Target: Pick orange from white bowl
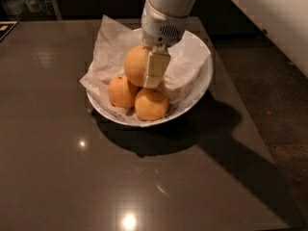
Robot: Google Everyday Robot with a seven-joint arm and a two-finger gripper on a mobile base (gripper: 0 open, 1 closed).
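Clamping the round, matte yellow-orange orange (136, 64), the gripper's (146, 78) fingers (155, 70) reach into the white bowl (202, 88).

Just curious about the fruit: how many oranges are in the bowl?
3. The largest orange is on top, at the gripper; left orange and front orange lie below, all in the white bowl. More may be hidden.

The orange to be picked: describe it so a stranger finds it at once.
On the dark table stands a white bowl lined with paper, holding three fruits. The orange is the largest and topmost, above two smaller oranges, with the end effector at its side.
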